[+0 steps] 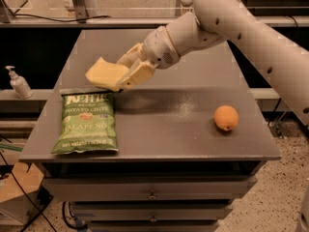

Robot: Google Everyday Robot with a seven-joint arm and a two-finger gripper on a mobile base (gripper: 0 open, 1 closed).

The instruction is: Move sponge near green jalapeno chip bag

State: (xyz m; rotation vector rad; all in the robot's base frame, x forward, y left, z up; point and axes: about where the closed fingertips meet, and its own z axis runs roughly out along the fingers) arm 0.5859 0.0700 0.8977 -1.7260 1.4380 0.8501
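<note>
The green jalapeno chip bag [87, 122] lies flat at the front left of the grey table [164, 124]. My gripper [124, 73] is opening around the pale yellow sponge [105, 74], low over the table, just above and behind the bag's top right corner. The sponge sticks out to the left of the pale fingers [139, 74]. The white arm reaches in from the upper right.
A round orange fruit [226, 117] sits on the right side of the table. A soap dispenser [20, 82] stands on a shelf to the left of the table. Drawers [152, 193] run under the table front.
</note>
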